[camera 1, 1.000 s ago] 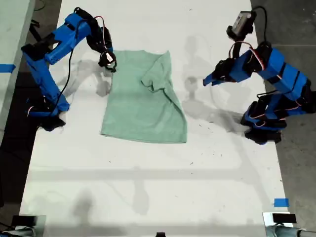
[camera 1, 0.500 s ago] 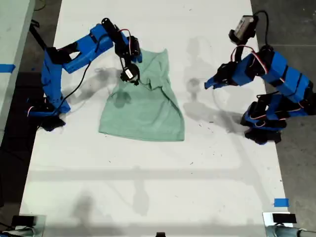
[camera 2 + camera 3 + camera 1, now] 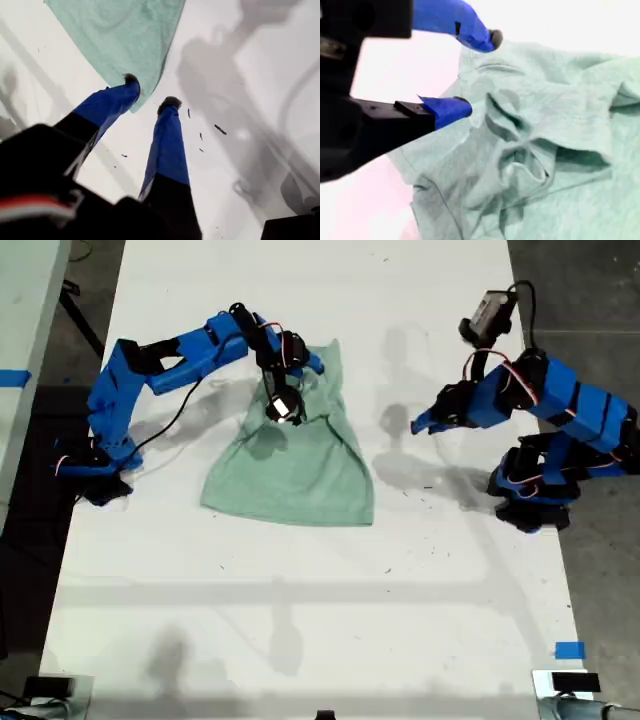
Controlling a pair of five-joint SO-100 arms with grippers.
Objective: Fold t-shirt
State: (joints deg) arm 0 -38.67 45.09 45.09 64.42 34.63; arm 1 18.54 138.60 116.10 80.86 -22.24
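Exterior view: t-shirt (image 3: 290, 455) flat on white table (image 3: 300, 620), a bit toward 11 o'clock from the middle. Sleeves tucked in, top part bunched. Not yet folded in half.

First wrist view: first gripper (image 3: 150, 100) w/ jaws apart, empty, by shirt's corner.

Second wrist view: second gripper (image 3: 480, 72) wide open over crumpled collar, holding nothing.

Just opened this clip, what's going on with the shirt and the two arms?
Two blue arms are folding a mint-green t-shirt on a white table. My second gripper, jaws open, hovers over the bunched cloth near the collar; the shirt lies crumpled there and flat toward its hem. My first gripper, also open and holding nothing, hangs above bare table just off the shirt's edge at the exterior view's right.
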